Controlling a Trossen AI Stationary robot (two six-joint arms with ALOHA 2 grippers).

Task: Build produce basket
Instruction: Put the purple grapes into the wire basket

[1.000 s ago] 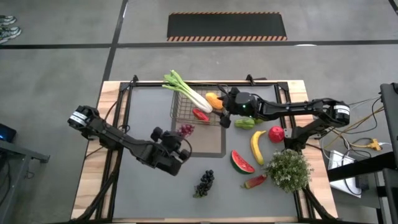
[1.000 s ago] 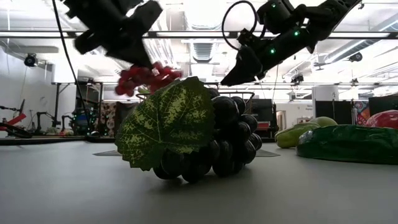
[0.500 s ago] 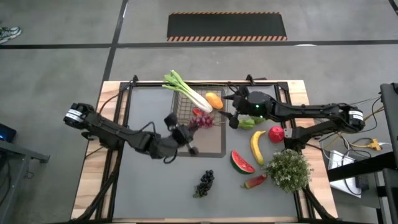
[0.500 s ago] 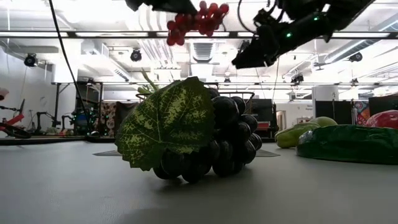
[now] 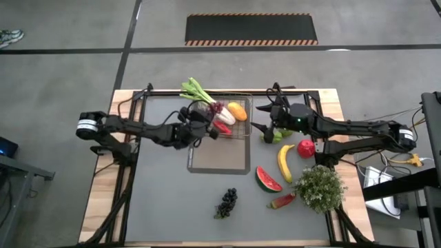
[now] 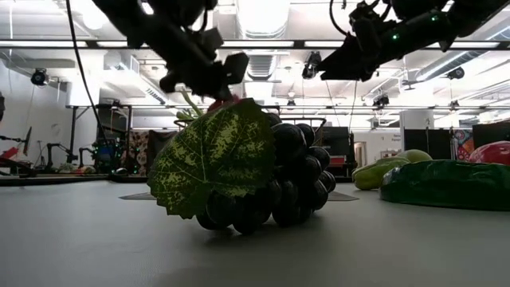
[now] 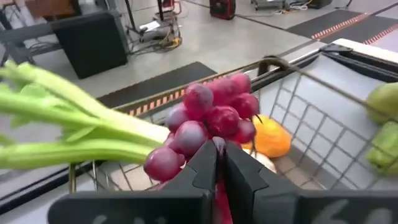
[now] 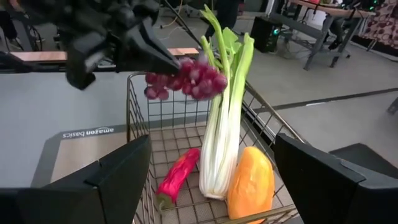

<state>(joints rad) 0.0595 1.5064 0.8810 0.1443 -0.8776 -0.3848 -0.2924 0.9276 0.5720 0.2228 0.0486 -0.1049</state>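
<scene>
My left gripper (image 5: 209, 118) is shut on a red grape bunch (image 5: 219, 109) above the wire basket (image 5: 238, 135) at the table's far middle. The bunch also shows in the left wrist view (image 7: 208, 118) and the right wrist view (image 8: 186, 78). A pale-green leek (image 5: 203, 96) leans on the basket's far rim, with an orange fruit (image 5: 238, 110) and a red pepper (image 5: 222, 127) inside. My right gripper (image 5: 264, 128) is open and empty, just right of the basket beside a green pear (image 5: 275, 136). Dark grapes (image 5: 226, 202) lie at the near middle. My left gripper pinches the red bunch's stem end (image 7: 216, 147) between its two shut fingers (image 7: 202, 165). The fingers come about level from the table's left side. The bunch sticks out beyond the fingertips, lifted clear over the basket and beside the leek (image 7: 81, 130).
A banana (image 5: 284, 162), red apple (image 5: 306, 147), watermelon slice (image 5: 268, 179), a red piece (image 5: 282, 201) and the bushy plant (image 5: 319, 187) lie at the right. A small dark mat (image 5: 219, 157) lies under the basket's near side.
My left gripper has carried the red grape bunch up from the table's middle toward the far edge, and now holds it over the basket. My right gripper has drawn back from the basket toward the table's right edge.
</scene>
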